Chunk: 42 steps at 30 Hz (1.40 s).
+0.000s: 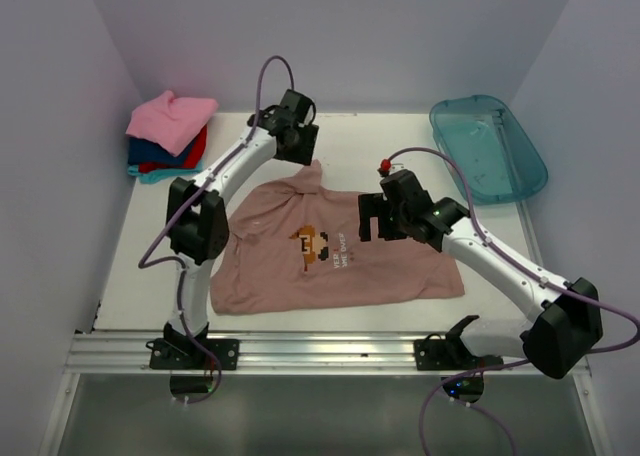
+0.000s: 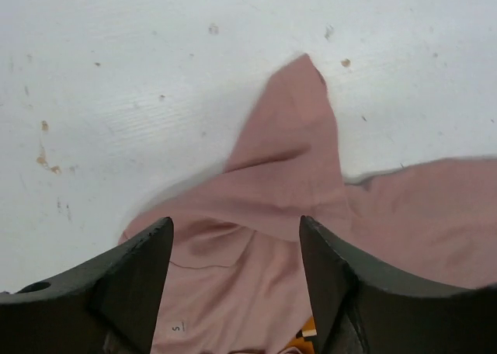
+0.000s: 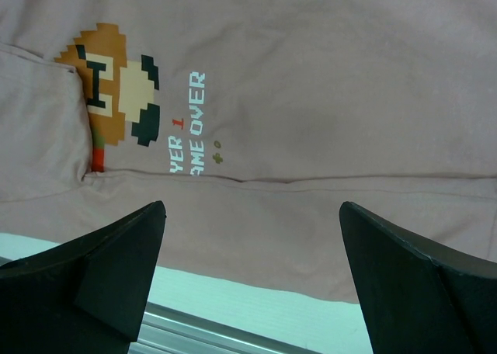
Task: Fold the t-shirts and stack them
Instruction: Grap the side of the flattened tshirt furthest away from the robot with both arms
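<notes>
Left fingers: parted, empty, above the raised sleeve of the pink-brown tee. Right fingers: wide apart, empty, over the plain cloth right of its print; worktop lies beyond the tee's edge.

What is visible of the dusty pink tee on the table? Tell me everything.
The dusty pink tee is matte knit, lying rumpled on the white table, print up: a pixel character with white text. One flap overlaps the print's edge; a pointed corner juts toward the back. The open left gripper and right gripper hover above; neither grips it.
</notes>
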Motion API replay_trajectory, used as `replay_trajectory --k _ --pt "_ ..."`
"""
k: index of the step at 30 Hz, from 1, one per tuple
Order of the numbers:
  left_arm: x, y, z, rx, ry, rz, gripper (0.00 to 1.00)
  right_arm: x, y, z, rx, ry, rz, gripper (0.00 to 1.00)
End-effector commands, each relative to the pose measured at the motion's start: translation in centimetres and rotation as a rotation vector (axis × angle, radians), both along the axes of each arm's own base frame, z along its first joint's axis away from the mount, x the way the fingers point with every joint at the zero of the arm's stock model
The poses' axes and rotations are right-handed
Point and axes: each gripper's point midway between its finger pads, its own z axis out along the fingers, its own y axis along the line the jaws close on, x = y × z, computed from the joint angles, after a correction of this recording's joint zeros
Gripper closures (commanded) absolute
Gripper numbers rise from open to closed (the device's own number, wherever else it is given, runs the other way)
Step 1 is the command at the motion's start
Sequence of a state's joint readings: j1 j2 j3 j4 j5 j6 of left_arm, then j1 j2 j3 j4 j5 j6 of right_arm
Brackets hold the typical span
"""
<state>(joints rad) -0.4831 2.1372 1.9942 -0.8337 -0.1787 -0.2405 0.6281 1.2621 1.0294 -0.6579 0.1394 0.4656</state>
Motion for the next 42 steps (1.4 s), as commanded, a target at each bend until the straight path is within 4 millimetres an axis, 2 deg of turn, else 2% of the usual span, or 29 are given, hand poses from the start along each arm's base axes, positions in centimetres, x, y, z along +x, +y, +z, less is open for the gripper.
replay_trajectory --k 1,2,3,5,6,7,8,12,14,17,19,20,21,24,28,32,38,42 --pt "3.6 3.6 1.3 -0.113 -0.067 0.153 0.29 0.9 0.5 0.9 0.022 -0.033 -0.007 0.01" --pt "3.8 3.7 0.8 -0.14 -0.053 0.159 0.28 0.9 0.4 0.8 0.018 -0.032 -0.011 0.01" --pt "4.4 5.1 0.4 -0.145 -0.048 0.198 0.28 0.9 0.4 0.8 0.017 -0.032 -0.012 0.01" --pt "4.6 5.7 -0.1 -0.151 -0.036 0.21 0.27 0.9 0.2 0.7 0.006 -0.033 -0.013 0.01" --pt "3.9 4.7 -0.8 -0.186 -0.005 0.159 0.27 0.8 0.0 0.6 -0.002 -0.029 -0.017 0.01" --pt "4.2 3.9 0.6 -0.208 -0.056 0.088 0.27 0.8 0.0 0.5 -0.003 -0.03 -0.018 0.01" --pt "3.8 2.8 0.9 -0.235 -0.058 0.025 0.27 0.9 0.0 0.5 -0.003 -0.034 -0.02 0.01" --pt "0.6 -2.4 1.4 -0.1 -0.1 -0.228 0.26 1.0 0.4 0.4 0.007 -0.023 -0.011 0.01" --pt "-1.1 -5.2 1.5 -0.093 -0.111 -0.309 0.25 1.1 0.6 0.2 0.008 -0.015 -0.01 0.01" --pt "-2.9 -6.8 1.1 -0.091 -0.113 -0.365 0.25 1.0 0.5 0.2 0.0 -0.009 -0.012 0.01" --pt "-3.2 -7.0 0.6 -0.09 -0.098 -0.359 0.25 1.0 0.4 0.2 -0.003 -0.013 -0.015 0.01" --pt "-2.7 -6.3 0.6 -0.057 -0.106 -0.326 0.25 0.9 0.3 0.1 -0.004 -0.012 -0.015 0.01" --pt "-2.8 -6.1 -0.3 -0.042 -0.081 -0.32 0.25 1.0 0.3 0.1 -0.005 -0.013 -0.016 0.01" --pt "-2.7 -5.7 -1.2 -0.015 -0.063 -0.299 0.26 0.9 0.4 0.3 0.004 -0.017 -0.015 0.01" --pt "-2.0 -5.2 -1.2 0.028 -0.093 -0.278 0.27 0.9 0.2 0.3 0.001 -0.018 -0.015 0.01" --pt "-1.3 -5.5 -1.3 0.039 -0.108 -0.291 0.27 0.9 0.2 0.5 0.003 -0.023 -0.016 0.01" --pt "-1.6 -5.9 -3.1 0.042 -0.062 -0.319 0.3 0.7 -0.3 0.7 -0.012 -0.032 -0.022 0.01" --pt "-1.5 -5.7 -4.7 0.066 -0.032 -0.309 0.35 0.6 -0.4 0.8 -0.014 -0.034 -0.023 0.01"
